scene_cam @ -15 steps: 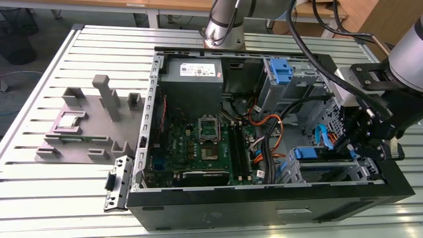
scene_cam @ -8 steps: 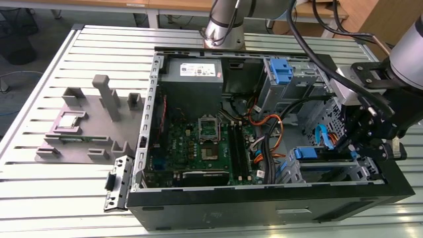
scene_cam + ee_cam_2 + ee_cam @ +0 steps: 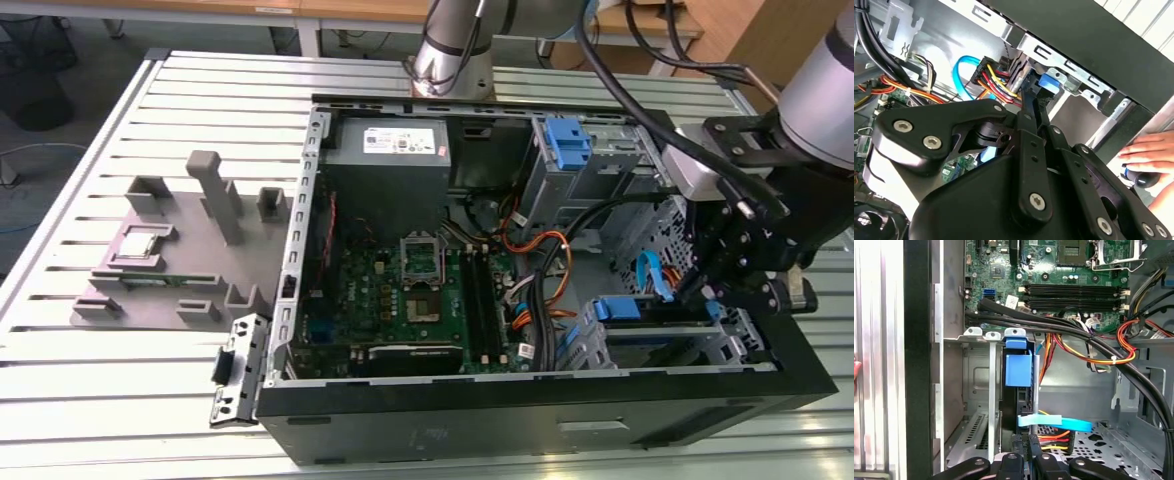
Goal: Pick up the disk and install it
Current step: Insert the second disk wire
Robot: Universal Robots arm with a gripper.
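Black gripper (image 3: 731,262) linkage, silver screws. Blue plastic bracket on disk (image 3: 1018,370), dark edge below. Green motherboard (image 3: 400,290), black memory slots. Light-blue flat cable (image 3: 1054,421); red, orange, yellow wire bundle (image 3: 1094,352). Grey power supply box (image 3: 390,150), white sticker. Black computer case (image 3: 534,400), silver ribbed table (image 3: 107,380). Grey fixture block (image 3: 174,260).

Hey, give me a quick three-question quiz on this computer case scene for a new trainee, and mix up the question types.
1. True or false: the computer case lies open with its motherboard exposed.
2. The gripper is nearest to: A) the power supply box, B) the drive bay holding the blue-framed disk, C) the grey fixture outside the case.
3. Fill in: beside the case, the second wrist view shows a person's ____.
Key: 1 true; 2 B; 3 hand.
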